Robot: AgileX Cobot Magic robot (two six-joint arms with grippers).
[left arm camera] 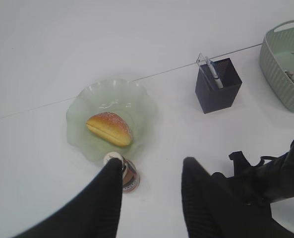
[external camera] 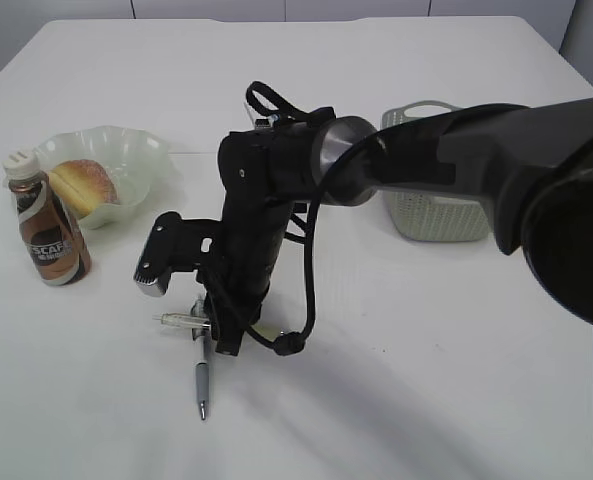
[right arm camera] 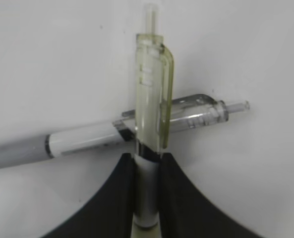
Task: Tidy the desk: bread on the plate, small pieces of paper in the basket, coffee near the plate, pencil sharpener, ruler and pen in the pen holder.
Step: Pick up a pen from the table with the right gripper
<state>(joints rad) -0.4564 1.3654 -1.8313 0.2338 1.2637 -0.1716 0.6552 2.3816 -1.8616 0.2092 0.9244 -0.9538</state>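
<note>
Two pens lie crossed on the white table. My right gripper [right arm camera: 147, 156] is shut on the clear-capped pen [right arm camera: 149, 99], which lies over the second pen [right arm camera: 87, 139]. In the exterior view the right gripper [external camera: 208, 335] points straight down at them, with the held pen's clear end [external camera: 176, 320] sticking out left and the other pen [external camera: 202, 385] running toward the front. The bread [external camera: 81, 183] [left arm camera: 109, 129] rests on the green plate [external camera: 126, 150] [left arm camera: 137, 99]. The coffee bottle [external camera: 48, 225] [left arm camera: 129, 178] stands beside it. My left gripper [left arm camera: 151, 163] hangs high, open and empty. The pencil sharpener is out of view.
The dark pen holder [left arm camera: 217, 87] stands to the right of the plate with a pen and a clear strip in it. The pale basket [external camera: 431, 215] [left arm camera: 280, 64] sits at the right with something small inside. The right arm [external camera: 456, 150] spans the table's middle.
</note>
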